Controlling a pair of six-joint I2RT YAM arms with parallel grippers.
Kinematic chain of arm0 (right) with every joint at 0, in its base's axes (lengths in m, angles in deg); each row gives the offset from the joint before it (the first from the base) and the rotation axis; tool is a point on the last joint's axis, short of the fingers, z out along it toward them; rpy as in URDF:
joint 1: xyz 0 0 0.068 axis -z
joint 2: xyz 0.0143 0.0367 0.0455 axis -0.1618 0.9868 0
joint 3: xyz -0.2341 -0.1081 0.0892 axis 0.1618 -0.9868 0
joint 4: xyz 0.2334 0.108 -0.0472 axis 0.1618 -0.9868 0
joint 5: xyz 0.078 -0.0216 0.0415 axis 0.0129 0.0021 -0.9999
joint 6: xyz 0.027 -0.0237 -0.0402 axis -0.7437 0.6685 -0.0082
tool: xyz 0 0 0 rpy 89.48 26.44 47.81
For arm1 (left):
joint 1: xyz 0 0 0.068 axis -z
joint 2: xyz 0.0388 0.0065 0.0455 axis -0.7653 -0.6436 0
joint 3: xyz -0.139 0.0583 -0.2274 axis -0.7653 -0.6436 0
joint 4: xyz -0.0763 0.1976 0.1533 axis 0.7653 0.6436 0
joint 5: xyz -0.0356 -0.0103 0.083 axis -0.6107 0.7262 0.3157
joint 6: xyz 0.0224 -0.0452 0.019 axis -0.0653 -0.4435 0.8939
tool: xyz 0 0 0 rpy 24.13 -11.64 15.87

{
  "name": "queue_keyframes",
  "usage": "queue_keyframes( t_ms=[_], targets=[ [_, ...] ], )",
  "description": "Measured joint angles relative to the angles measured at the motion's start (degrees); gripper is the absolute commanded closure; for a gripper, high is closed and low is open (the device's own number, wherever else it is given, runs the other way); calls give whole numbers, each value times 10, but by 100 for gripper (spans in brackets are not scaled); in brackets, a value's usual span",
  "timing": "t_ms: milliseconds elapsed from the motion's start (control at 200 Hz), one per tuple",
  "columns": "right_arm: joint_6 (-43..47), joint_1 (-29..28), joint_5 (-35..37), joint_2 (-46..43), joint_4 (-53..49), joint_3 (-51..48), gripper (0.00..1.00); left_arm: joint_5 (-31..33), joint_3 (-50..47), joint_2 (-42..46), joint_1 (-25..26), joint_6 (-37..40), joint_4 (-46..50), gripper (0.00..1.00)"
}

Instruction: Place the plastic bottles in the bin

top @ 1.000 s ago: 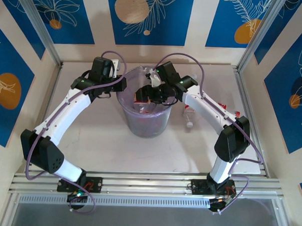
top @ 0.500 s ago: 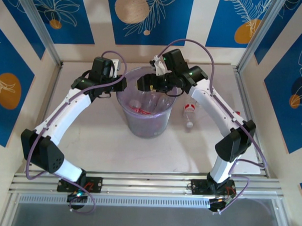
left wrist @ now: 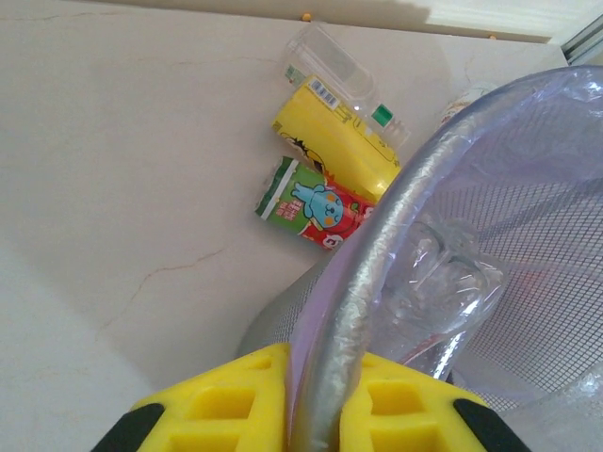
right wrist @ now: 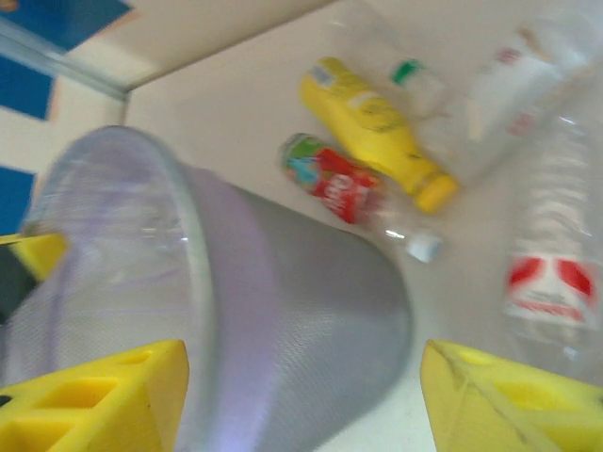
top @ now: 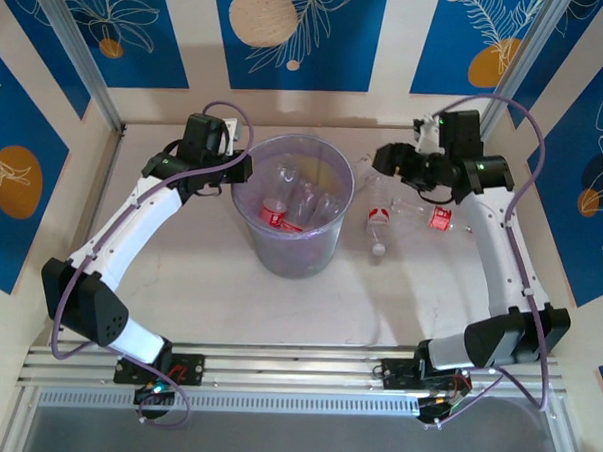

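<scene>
The left fingers (left wrist: 236, 391) pinch the rim of the bin (top: 290, 254) at its 9 o'clock side. The right fingers (right wrist: 104, 395) stand wide apart and empty, at the bin's 2 o'clock. Inside the bin lie clear bottles (top: 274, 213). A red-labelled bottle (top: 379, 224) lies on the desk (top: 179, 281) at the bin's 3 o'clock.

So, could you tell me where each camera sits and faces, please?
Top external: overhead from behind, looking down on table, bin, left arm, right arm.
Left wrist: on the left arm, facing the bin's rim, left pincer clamped on it.
Right wrist: on the right arm, facing bin and yellow bottle, right pincer open.
Shared: both wrist views show the yellow bottle.
</scene>
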Motion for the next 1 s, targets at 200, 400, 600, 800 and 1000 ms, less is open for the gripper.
queue_keyframes(
  t_ms=[200,400,600,800,1000],
  targets=[
    [1,10,17,51,2,-98,24,3,20,-3,-14,6,36,100],
    [9,-18,66,133,14,-101,23,5,33,-3,-52,21,72,100],
    [22,-29,126,207,19,-81,20,0,25,7,-93,29,82,100],
    [31,-33,165,253,24,-64,19,-19,2,24,-99,21,65,100],
    [35,-39,177,294,35,-63,22,-31,-5,26,-100,17,52,99]
  ],
)
